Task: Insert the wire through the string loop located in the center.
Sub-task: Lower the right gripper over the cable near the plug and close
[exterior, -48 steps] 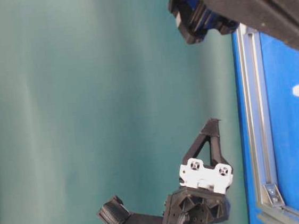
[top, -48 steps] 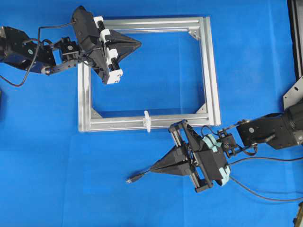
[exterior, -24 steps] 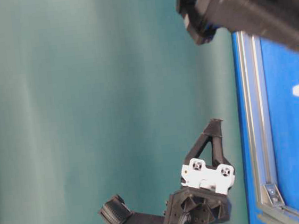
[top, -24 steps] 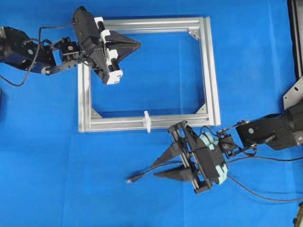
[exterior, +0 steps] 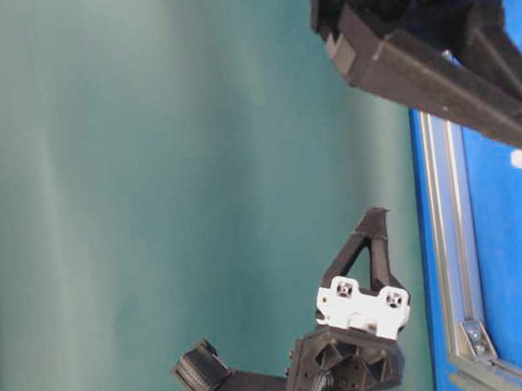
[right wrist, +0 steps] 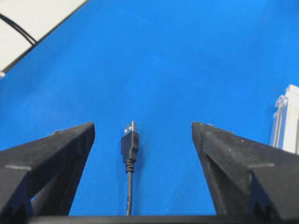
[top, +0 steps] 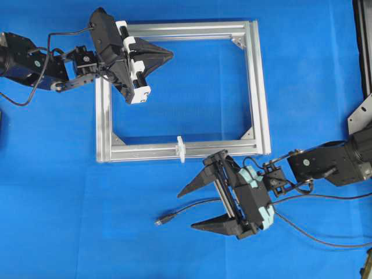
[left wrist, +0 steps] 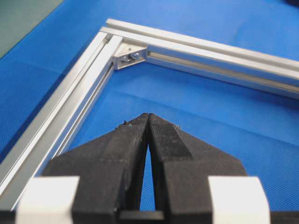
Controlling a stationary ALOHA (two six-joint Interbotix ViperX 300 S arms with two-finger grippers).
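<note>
Right gripper (top: pixel 195 206): you are holding its fingers spread wide over the blue cloth (top: pixel 70 192), gripping nothing; the wire is lying between the two fingers without touching either.
Wire (top: pixel 192 208): it is resting flat on the cloth, its plug (right wrist: pixel 130 140) pointing left in the overhead view, on the near side of the frame.
Left gripper (top: pixel 168 55): you are keeping its fingers pressed together, holding nothing, hovering inside the far left corner of the frame.
String loop (top: pixel 181 147): it is standing on the middle of the frame's near rail, just beyond your right gripper's farther finger.
Aluminium frame (top: pixel 258 87): it is lying flat on the cloth; its near rail is sitting between the wire and the frame's open middle.
Corner bracket (left wrist: pixel 130 56): it is showing ahead of your left fingertips.
</note>
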